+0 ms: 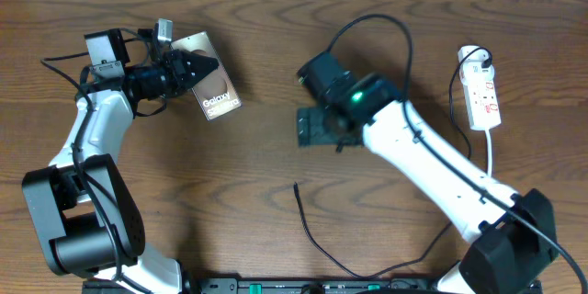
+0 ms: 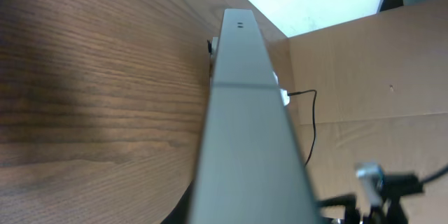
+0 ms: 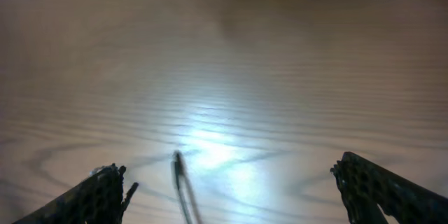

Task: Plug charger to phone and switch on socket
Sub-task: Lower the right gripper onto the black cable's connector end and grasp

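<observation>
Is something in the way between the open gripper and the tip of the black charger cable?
No, nothing visible is in the way. The right gripper is open and looks down at the charger, whose tip lies free on the wood. Only bare table shows between them.

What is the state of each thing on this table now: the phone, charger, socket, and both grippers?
phone: held by the left gripper, tilted, nothing plugged in.
charger: free tip lying loose on the table, not gripped.
socket: lying on the table; switch position cannot be told.
left gripper: shut on the phone.
right gripper: open, moving above the table, not yet over the charger tip.
</observation>
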